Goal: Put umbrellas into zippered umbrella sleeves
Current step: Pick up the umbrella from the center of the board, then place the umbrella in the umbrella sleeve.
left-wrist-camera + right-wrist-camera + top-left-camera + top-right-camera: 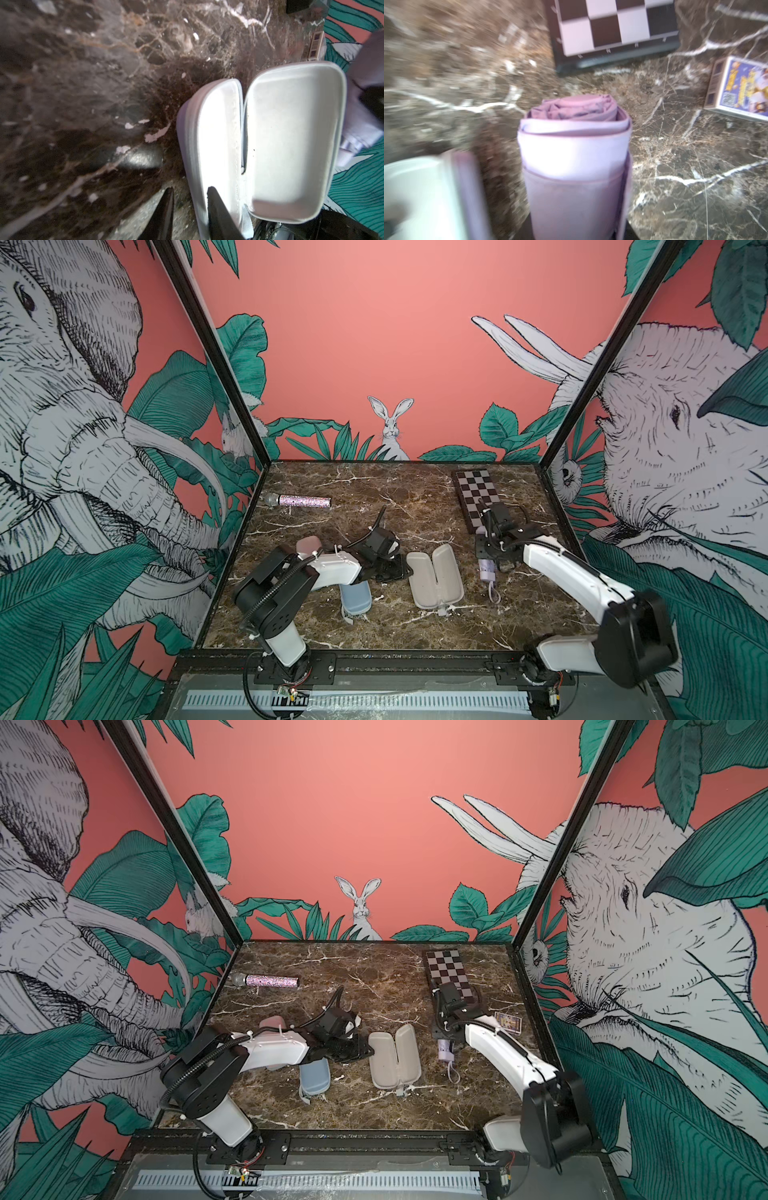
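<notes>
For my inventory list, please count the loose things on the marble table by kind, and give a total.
3 umbrella sleeves: open sleeve, blue sleeve, pink sleeve
1 umbrella in view: lilac umbrella
1 microphone
1 checkered board
1 small printed box
Total: 7

Three salmon-pink wall panels printed with ink-drawn animals and teal leaves close in the scene in both top views. A grey elephant fills the left of the frame, another large, shaggy animal the right, and a small white rabbit sits at the centre of the back panel. Black frame posts mark the corners. Below lies the dark brown marble-patterned bench with white veins — evenly lit. At the lower edge runs a black rail, and below it a white slotted strip.
</notes>
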Available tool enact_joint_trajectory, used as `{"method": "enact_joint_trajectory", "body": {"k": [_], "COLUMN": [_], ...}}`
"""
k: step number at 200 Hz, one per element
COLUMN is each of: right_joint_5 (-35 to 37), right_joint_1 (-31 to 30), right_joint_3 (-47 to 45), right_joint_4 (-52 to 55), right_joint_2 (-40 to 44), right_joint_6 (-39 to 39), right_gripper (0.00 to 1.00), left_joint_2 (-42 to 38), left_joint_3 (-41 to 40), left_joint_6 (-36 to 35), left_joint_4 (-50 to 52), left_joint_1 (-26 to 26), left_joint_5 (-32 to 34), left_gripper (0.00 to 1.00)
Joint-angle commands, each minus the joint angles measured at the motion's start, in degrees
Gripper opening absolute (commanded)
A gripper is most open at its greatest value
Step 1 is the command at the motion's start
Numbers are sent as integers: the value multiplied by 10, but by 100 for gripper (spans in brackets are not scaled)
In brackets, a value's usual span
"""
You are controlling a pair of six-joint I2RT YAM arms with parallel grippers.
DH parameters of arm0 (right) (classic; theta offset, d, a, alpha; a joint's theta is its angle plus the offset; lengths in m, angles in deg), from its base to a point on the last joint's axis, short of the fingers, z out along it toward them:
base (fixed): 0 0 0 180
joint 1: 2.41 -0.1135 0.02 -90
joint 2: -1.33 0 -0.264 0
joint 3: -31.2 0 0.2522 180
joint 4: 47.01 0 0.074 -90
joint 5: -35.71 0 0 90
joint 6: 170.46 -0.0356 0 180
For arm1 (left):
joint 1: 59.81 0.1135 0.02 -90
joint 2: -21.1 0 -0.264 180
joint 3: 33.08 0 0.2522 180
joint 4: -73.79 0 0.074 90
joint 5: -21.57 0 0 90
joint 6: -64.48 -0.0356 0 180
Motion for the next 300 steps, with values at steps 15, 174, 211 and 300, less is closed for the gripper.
{"method": "enact_joint_trajectory", "body": {"k": [15,174,211,300], "right_joint_5": [80,275,318,267], "right_joint_1": [-95,-313,-346,-381], "right_joint_3": [38,165,122,49], "right_joint_4": [3,-142,-166,-118], "right_joint_2": [47,-148,-207,-214], "right_joint_6": [-115,-209,-212,-309], "right_gripper": [19,9,11,29], "left_joint_2": [0,-54,-39,-41], "left_joint_3": [-20,-11,-30,-56], "left_joint_6": [54,180,221,243], "left_joint_4": [-68,-12,-65,-108], "left_joint_1": [-21,-68,-68,-66], "left_joint_5": [23,226,213,225], "left_gripper": [17,0,0,0]}}
